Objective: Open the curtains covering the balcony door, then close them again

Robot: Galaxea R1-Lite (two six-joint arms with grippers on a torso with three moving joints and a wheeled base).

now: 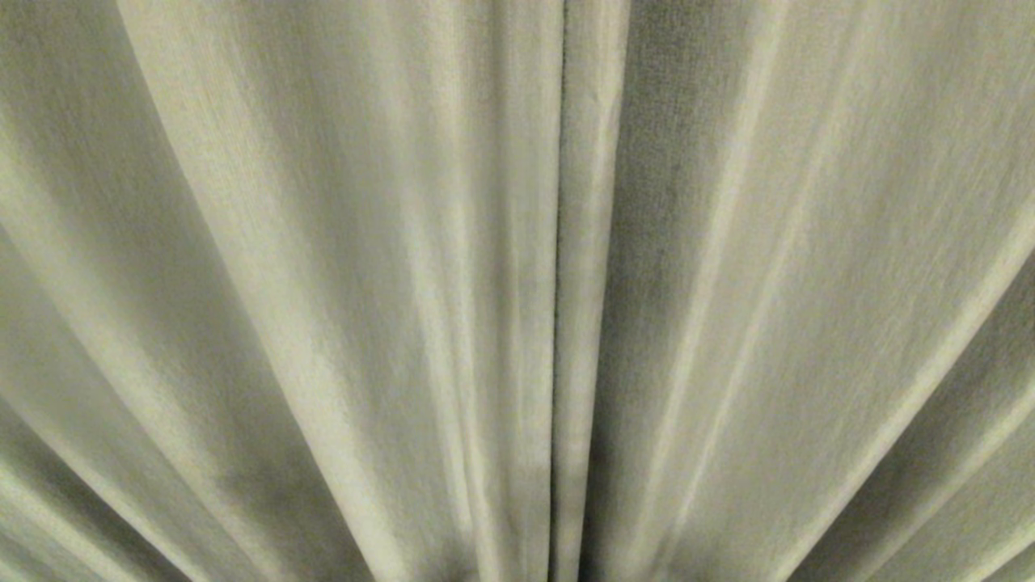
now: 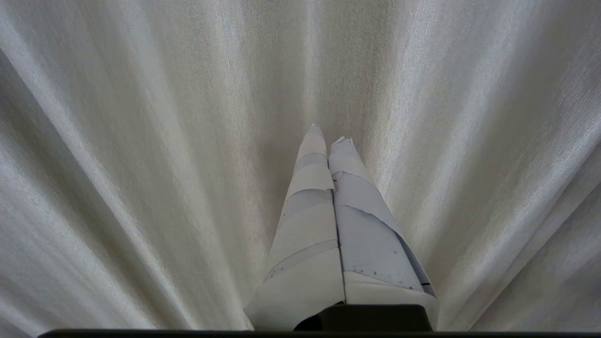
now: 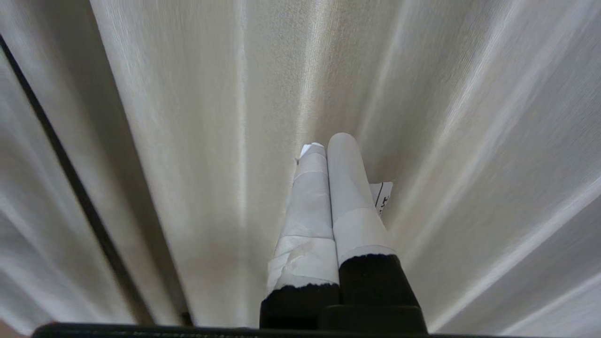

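The head view is filled by the curtains [image 1: 323,283], left panel and right panel met edge to edge at the centre seam [image 1: 558,291]. The left gripper [image 2: 328,138] is pointed at folds of the left panel, fingertips pressed together. The right gripper [image 3: 328,143], likewise closed, is faced toward the right panel, the seam [image 3: 70,178] lying off to one side.

left gripper [image 2: 328,139]: tapered, wrapped in white tape, scuffed, dark base | right gripper [image 3: 328,143]: white-taped rounded tips, black bases, small printed white label at its side
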